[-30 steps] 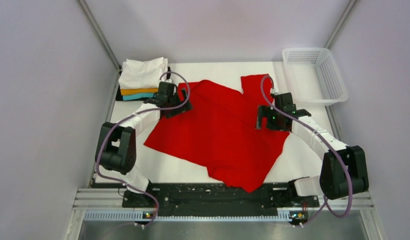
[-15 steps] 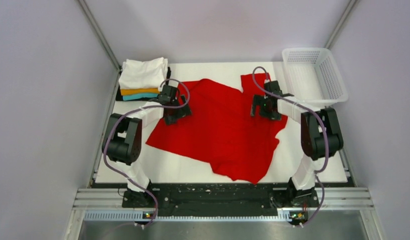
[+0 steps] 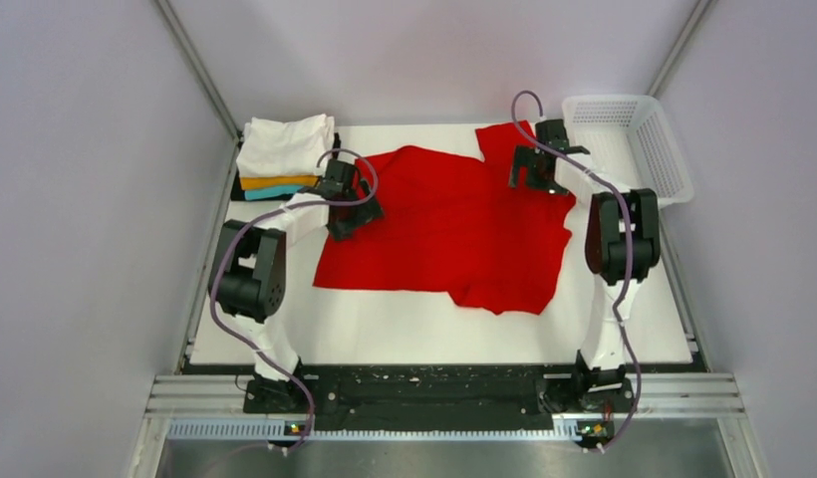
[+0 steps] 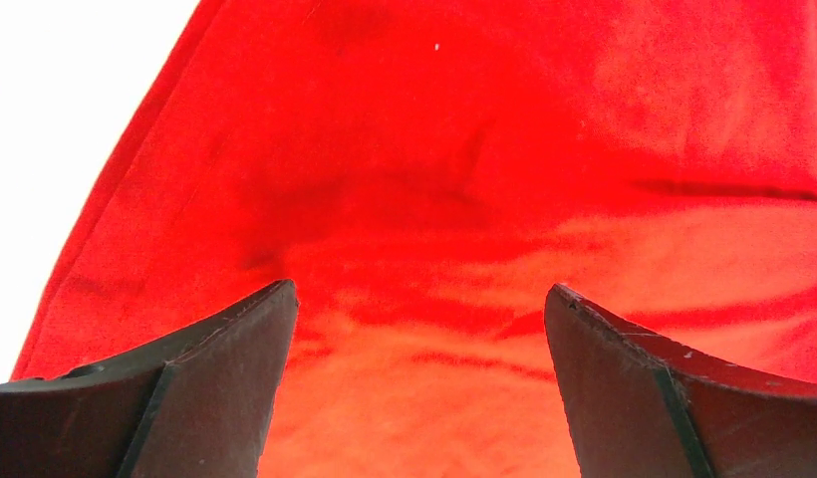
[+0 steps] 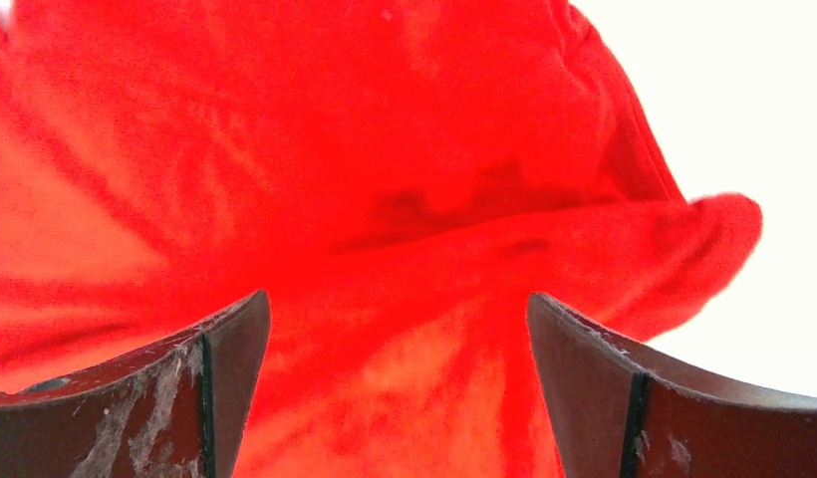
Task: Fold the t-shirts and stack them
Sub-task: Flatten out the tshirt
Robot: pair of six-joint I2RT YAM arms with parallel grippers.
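Note:
A plain bright red t-shirt [image 3: 454,229] lies spread over the middle of the white table, one sleeve reaching the far edge. My left gripper [image 3: 347,209] is over the shirt's left edge. In the left wrist view its jaws [image 4: 419,289] stand wide apart over red cloth [image 4: 484,149], open, nothing pinched. My right gripper [image 3: 532,171] is over the far right sleeve. In the right wrist view it [image 5: 398,296] is open too, with red cloth [image 5: 385,149] under it. A stack of folded t-shirts [image 3: 282,146], white on top, orange and teal below, sits at the far left.
A white plastic mesh basket [image 3: 674,179] stands at the far right corner, close to my right gripper. Grey walls close in on both sides. The black base rail [image 3: 424,388] runs along the near edge.
My right arm has reached toward the far side. The red shirt has slid away from the near edge and now lies flatter and squarer. My right gripper has moved to the far sleeve by the basket.

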